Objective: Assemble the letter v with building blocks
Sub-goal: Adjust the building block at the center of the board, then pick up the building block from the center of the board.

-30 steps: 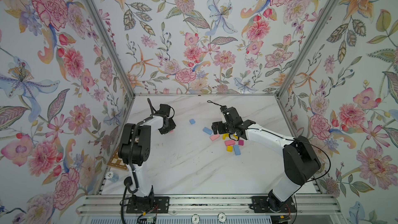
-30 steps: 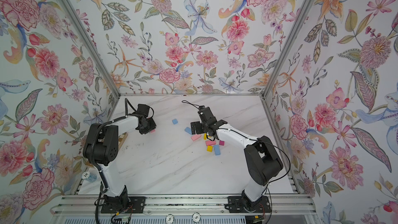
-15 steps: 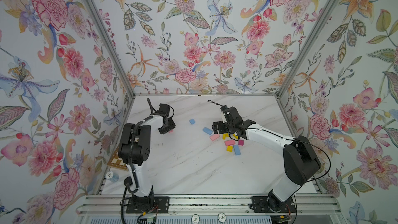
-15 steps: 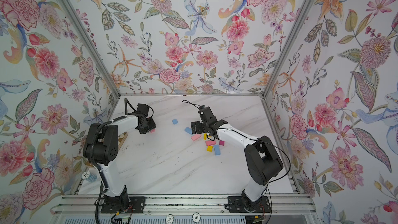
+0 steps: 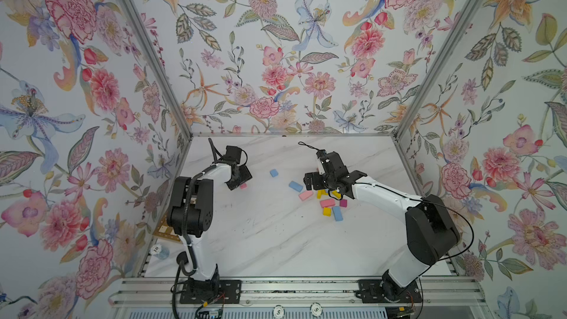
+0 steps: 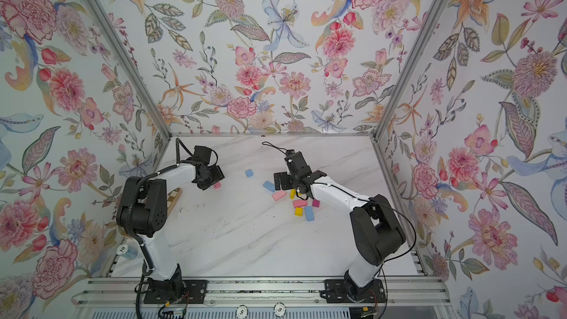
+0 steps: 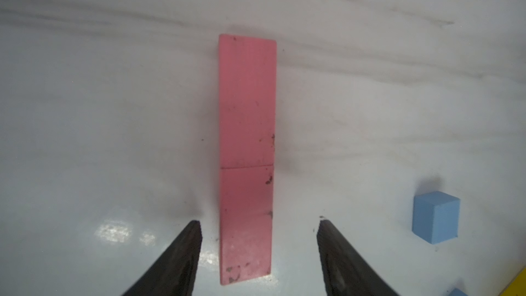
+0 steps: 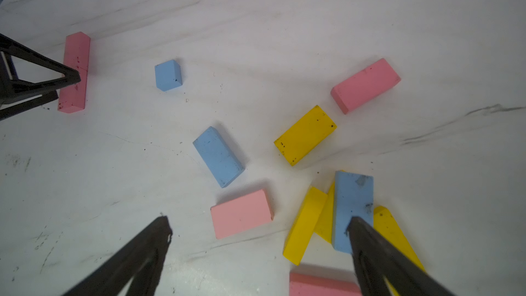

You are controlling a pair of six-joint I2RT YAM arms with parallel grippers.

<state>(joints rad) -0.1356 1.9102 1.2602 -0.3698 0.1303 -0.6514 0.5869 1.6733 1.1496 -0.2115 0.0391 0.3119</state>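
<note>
Two pink building blocks (image 7: 246, 126) lie end to end as one strip on the marble table. My left gripper (image 7: 259, 222) stands open astride the strip's near end, with a gap on each side; in both top views it (image 5: 241, 179) hides most of the strip (image 6: 217, 185). My right gripper (image 8: 259, 220) is open wide over the loose pile, one finger (image 8: 367, 240) in front of a light blue block (image 8: 353, 206) that leans on yellow ones (image 8: 306, 223). A pink oblong (image 8: 242, 213), blue oblong (image 8: 218, 156) and blue cube (image 8: 168, 74) lie apart. A magenta block (image 5: 343, 203) lies at the pile's right.
A brown-and-cream checkered board (image 5: 167, 230) lies at the table's left edge, partly behind my left arm. A poker chip (image 5: 156, 249) sits by the front left corner. Floral walls close in the table on three sides.
My left gripper has opened and let go of the pink block, which now lies on the table. The right arm and its open gripper have not moved.
</note>
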